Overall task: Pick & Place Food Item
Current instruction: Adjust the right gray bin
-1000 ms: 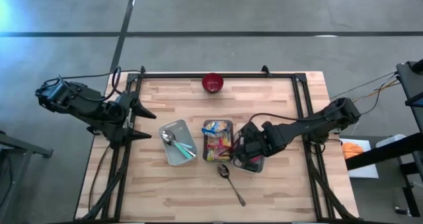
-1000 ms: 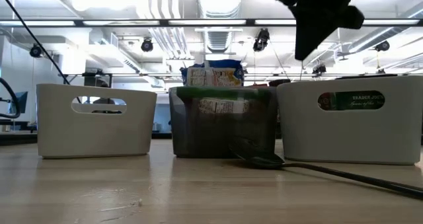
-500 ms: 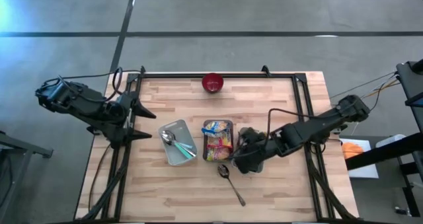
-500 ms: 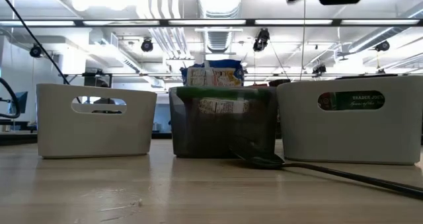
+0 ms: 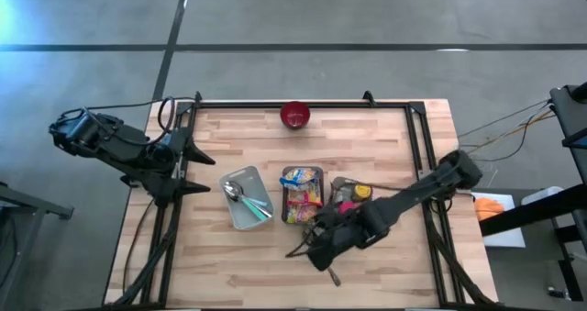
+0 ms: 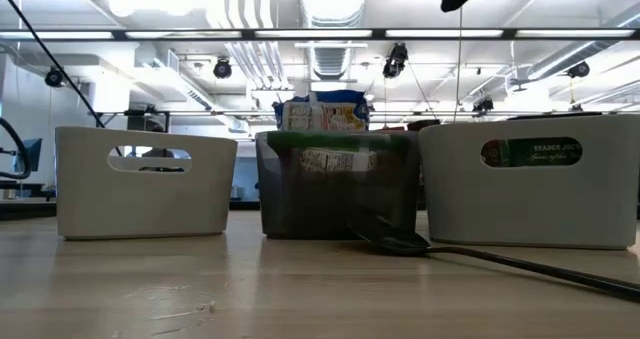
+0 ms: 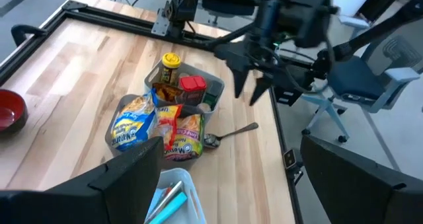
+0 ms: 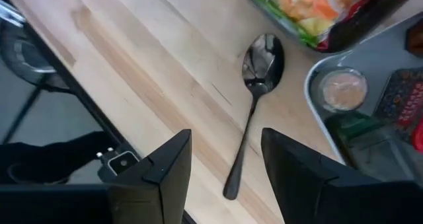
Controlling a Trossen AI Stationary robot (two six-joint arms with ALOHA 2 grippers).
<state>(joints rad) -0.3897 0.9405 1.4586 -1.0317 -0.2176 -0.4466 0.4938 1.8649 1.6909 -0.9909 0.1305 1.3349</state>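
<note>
high view shows the food still in its bins: snack packets point(image 5: 303, 196) in the middle bin point(image 5: 288, 173), jars point(image 5: 356, 193) in the right bin point(image 5: 337, 182), both near the middle of the table point(image 5: 385, 137). right gripper point(image 5: 312, 247) hangs over the spoon point(image 5: 332, 276) by the front edge, fingers apart, holding nothing. left gripper point(image 5: 197, 172) waits wide open at the left edge. no food looks picked yet, so the job seems barely begun.

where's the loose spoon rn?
High view: the spoon lies on the bare table near its front edge, just in front of the middle snack bin, mostly hidden under the right gripper.
</note>
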